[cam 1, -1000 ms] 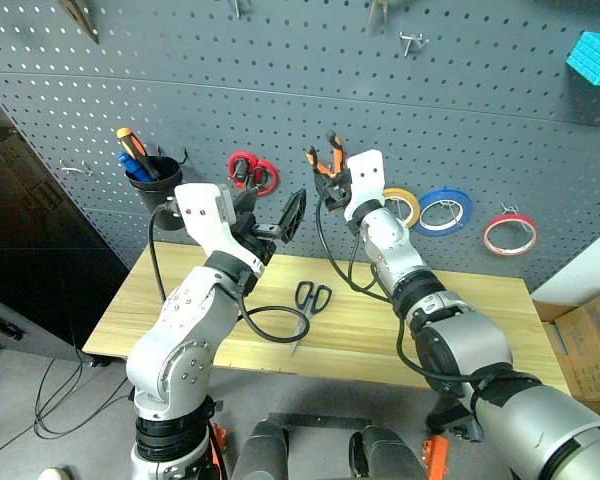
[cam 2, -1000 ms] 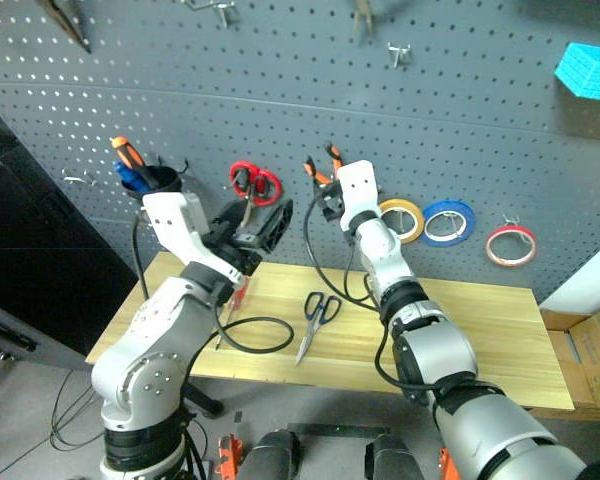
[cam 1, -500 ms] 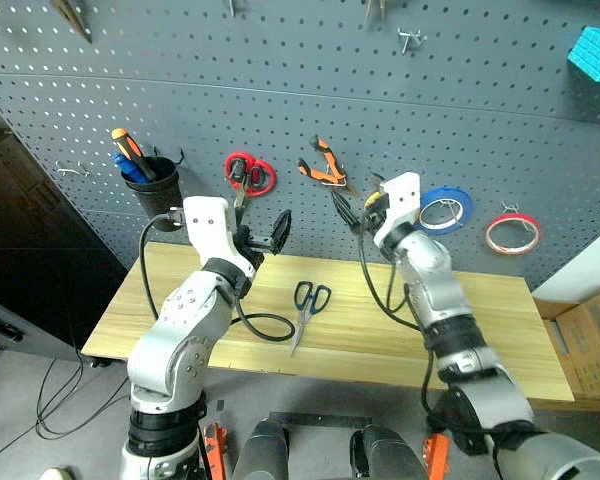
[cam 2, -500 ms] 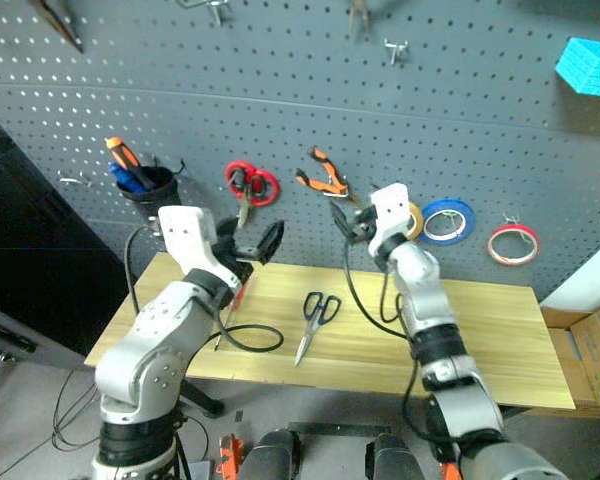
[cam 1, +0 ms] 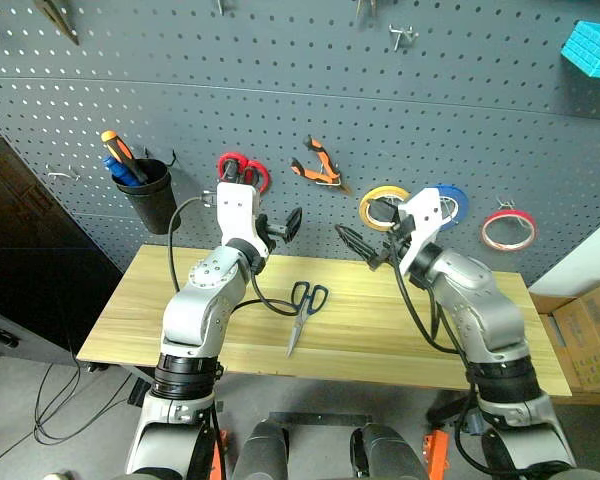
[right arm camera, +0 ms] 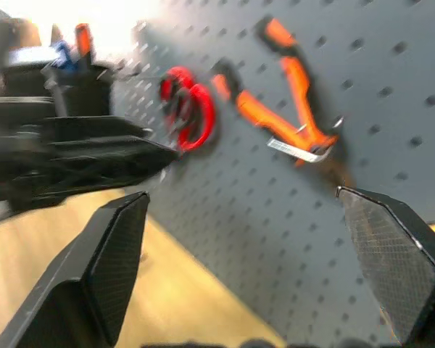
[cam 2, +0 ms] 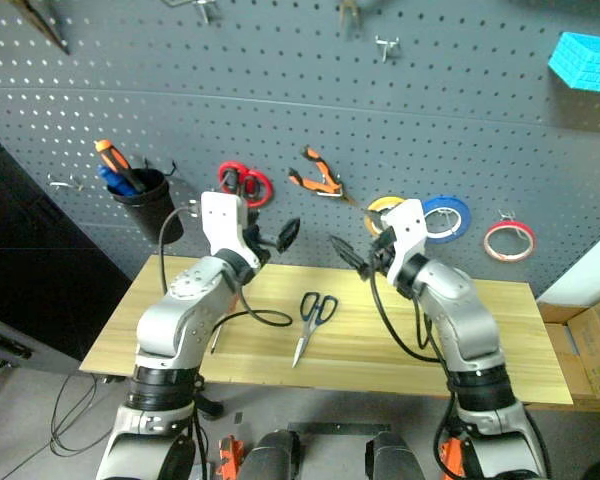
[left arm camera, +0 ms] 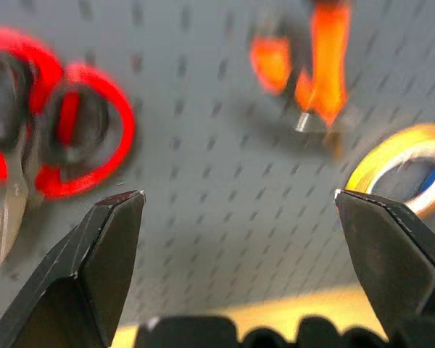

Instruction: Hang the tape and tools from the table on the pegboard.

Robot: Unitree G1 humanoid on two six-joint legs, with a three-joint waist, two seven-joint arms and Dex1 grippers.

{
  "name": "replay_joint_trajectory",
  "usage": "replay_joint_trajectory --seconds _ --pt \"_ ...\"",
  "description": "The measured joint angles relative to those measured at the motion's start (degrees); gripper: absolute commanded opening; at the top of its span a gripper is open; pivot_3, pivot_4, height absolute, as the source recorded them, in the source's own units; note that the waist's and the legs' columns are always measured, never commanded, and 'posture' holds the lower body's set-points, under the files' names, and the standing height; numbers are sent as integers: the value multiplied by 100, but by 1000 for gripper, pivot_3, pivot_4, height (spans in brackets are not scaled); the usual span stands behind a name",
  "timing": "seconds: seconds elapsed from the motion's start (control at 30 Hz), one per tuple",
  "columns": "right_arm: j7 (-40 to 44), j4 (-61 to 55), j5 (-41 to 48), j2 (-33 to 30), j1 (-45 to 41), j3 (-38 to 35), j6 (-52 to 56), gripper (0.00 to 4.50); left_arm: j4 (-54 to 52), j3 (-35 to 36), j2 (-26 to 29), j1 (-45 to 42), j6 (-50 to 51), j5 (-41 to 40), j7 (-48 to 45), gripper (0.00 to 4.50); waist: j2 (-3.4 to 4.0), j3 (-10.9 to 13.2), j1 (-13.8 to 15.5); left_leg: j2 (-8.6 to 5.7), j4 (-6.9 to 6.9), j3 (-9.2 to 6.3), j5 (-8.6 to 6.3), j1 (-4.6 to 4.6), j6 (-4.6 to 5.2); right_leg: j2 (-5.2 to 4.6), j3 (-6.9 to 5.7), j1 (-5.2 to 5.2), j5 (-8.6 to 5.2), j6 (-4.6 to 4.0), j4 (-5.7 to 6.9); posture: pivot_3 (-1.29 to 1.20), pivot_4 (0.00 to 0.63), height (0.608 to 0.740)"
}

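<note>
Both tools are empty with fingers spread wide: my left tool and right tool hang level over the worktop, facing the pegboard. Pliers and red tape are already hung. Black-handled scissors lie flat below and between the tools — nearer the left one, I judge — long axis running from handles near the board to blades pointing toward me. Next grasp means dropping the left tool down and slightly toward the right arm's side — onto the handles.
</note>
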Motion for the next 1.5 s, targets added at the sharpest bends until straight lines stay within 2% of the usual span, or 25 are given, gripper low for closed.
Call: replay_joint_trajectory --seconds 0.13,0.27,0.6,1.0,1.5 --pt "390 -449 264 -338 154 126 376 4453 350 -17 87 174 389 117 -105 4500 11 10 -62 1 1 0 0 3 0 -1 1 -2 -1 0 2 63 150 740" --pt "775 -802 569 -563 222 294 678 4453 516 -366 372 643 679 228 -558 4500 29 42 -153 2 0 -1 -1 1 -1 -3 0 -6 -2 -2 2 54 165 740" --pt "1349 -1198 832 -909 418 804 891 4453 502 -905 1016 1214 1154 378 -1481 4500 31 149 -157 -3 -1 6 -4 -39 -5 -22 -2 -50 -7 -4 0 42 197 740" --pt "1705 -1292 697 -1141 562 1160 618 4453 654 -1162 1058 1547 1091 630 -1897 4500 36 333 -155 -1 0 1 -5 -76 -5 -23 -7 -83 -9 -3 0 37 243 740" --pt "2125 -1275 598 -1514 455 1207 514 4453 842 -1359 628 950 1016 899 -1940 4500 17 536 -156 -4 0 -3 -5 -86 -5 -23 -9 -87 -13 4 1 23 268 740"
